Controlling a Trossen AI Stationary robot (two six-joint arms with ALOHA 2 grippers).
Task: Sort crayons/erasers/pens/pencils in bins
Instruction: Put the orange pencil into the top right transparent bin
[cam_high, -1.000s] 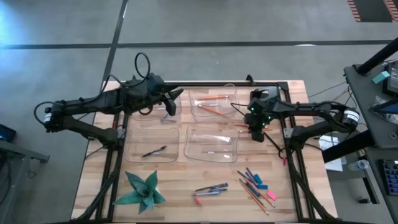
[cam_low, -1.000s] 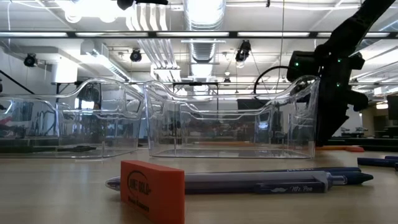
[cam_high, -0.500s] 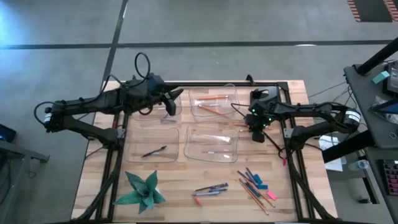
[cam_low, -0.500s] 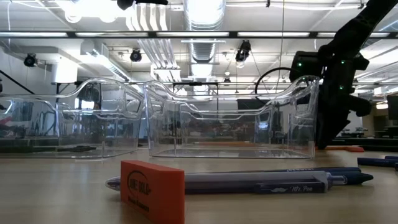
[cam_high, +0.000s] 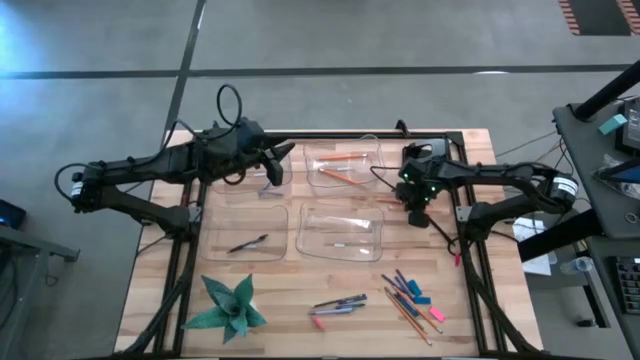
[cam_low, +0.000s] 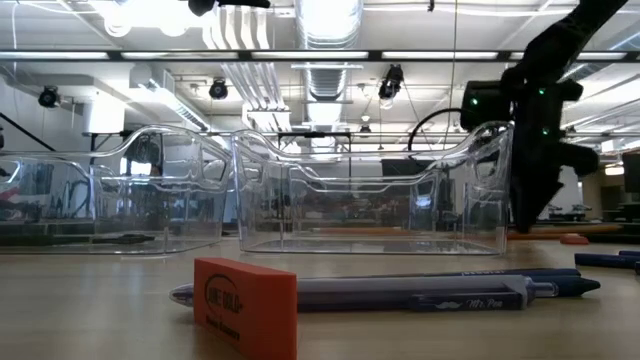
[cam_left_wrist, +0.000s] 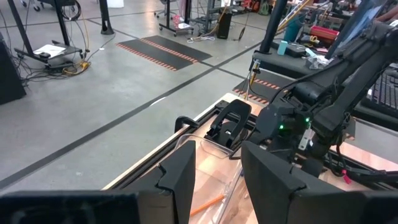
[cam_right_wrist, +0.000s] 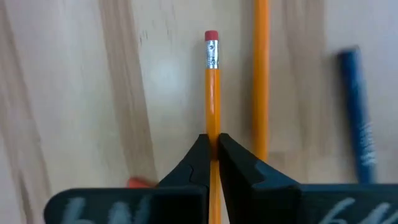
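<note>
An orange pencil (cam_right_wrist: 212, 93) with a pink eraser cap is pinched between the two dark fingers of the right gripper (cam_right_wrist: 212, 154), which are closed tight on its shaft; in the high view that gripper (cam_high: 417, 205) sits right of centre, just beside the right edge of the upper right bin (cam_high: 372, 178) and pointing down toward the wood. To the right of the held pencil in the right wrist view lies a second orange pencil (cam_right_wrist: 261, 74) and a blurred blue stick (cam_right_wrist: 356, 106) on the table (cam_high: 470, 300). The four clear bins form a two-by-two block mid-frame in the high view: the upper right one holds a few orange pencils (cam_high: 338, 160), the lower right bin (cam_high: 340, 234) has thin light sticks in it, the lower left bin (cam_high: 245, 232) holds a dark pen (cam_high: 247, 243), and the upper left bin (cam_high: 262, 181) lies partly under the left gripper (cam_high: 277, 165). That left gripper hangs above the table at upper left of the block with its fingers (cam_left_wrist: 180, 177) parted and nothing between them. In the lower right of the high view lies a loose heap of pencils, blue crayons (cam_high: 404, 284) and pink and blue erasers (cam_high: 424, 300); two pens (cam_high: 340, 303) and a red eraser (cam_low: 245, 302) lie at lower centre. A green folded-paper star (cam_high: 228, 305) sits at lower left.
</note>
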